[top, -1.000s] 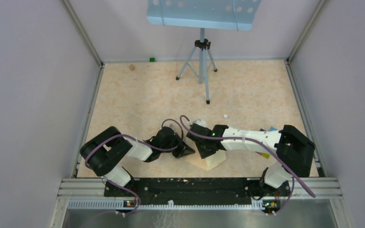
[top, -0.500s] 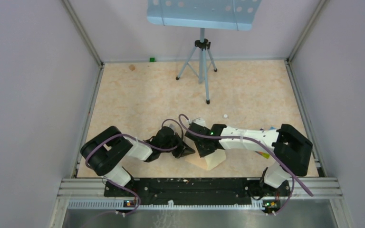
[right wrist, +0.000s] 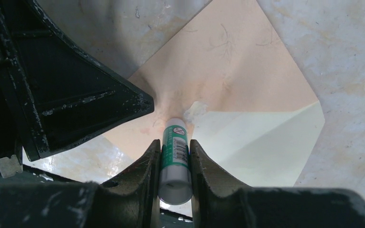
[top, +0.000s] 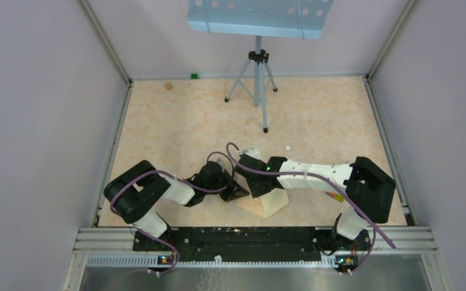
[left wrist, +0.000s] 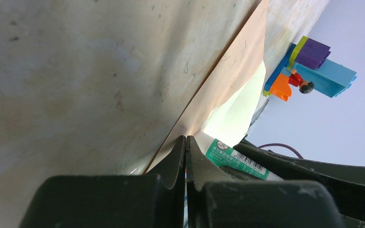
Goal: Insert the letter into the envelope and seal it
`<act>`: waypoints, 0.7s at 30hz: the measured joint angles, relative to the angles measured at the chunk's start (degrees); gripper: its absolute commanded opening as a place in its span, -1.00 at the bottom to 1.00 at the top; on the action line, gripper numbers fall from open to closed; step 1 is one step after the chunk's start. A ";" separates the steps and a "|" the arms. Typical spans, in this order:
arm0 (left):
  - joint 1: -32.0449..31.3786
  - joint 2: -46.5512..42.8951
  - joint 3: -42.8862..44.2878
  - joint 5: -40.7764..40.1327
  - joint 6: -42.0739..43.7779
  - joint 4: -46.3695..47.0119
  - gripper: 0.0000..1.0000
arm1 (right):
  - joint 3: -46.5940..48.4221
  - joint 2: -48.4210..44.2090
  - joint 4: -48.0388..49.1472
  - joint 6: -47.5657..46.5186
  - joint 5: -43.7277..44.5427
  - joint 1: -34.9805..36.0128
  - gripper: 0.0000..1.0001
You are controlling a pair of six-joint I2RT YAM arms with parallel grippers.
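The tan envelope lies on the table with its flap open, and the cream letter shows inside it. My right gripper is shut on a green-and-white glue stick, whose tip touches the flap's inner face. My left gripper is shut, its tips against the flap's left edge beside the glue stick; whether paper is pinched between them does not show. In the top view both grippers meet over the envelope, and the arms hide most of it.
A tripod music stand stands at the back of the table. Coloured toy bricks sit to the right, under my right arm. A small white bit, a green block and a brown scrap lie farther back.
My right arm has shifted slightly to the left, with the glue stick still in its grip. The left arm has not moved.
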 measured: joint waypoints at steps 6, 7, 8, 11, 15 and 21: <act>0.00 0.13 0.00 0.09 0.02 0.17 -1.00 | -0.02 0.11 1.18 0.00 -0.04 -0.76 -1.00; 0.00 0.13 0.00 0.09 0.00 0.20 -1.00 | -0.02 0.11 1.40 0.00 -0.11 -1.07 -1.00; 0.00 0.13 0.00 0.09 0.00 0.20 -1.00 | -0.04 0.11 1.62 0.00 -0.13 -1.33 -1.00; 0.00 0.13 0.00 0.09 0.02 0.20 -1.00 | -0.04 0.15 2.08 -0.24 -0.26 -2.25 -1.00; 0.00 0.13 0.00 0.09 0.00 0.20 -1.00 | -0.07 0.24 2.69 -0.44 -0.26 -3.37 -1.00; 0.00 0.13 0.00 0.09 0.02 0.17 -1.00 | -0.33 0.26 3.63 -0.68 -0.07 -4.81 -1.00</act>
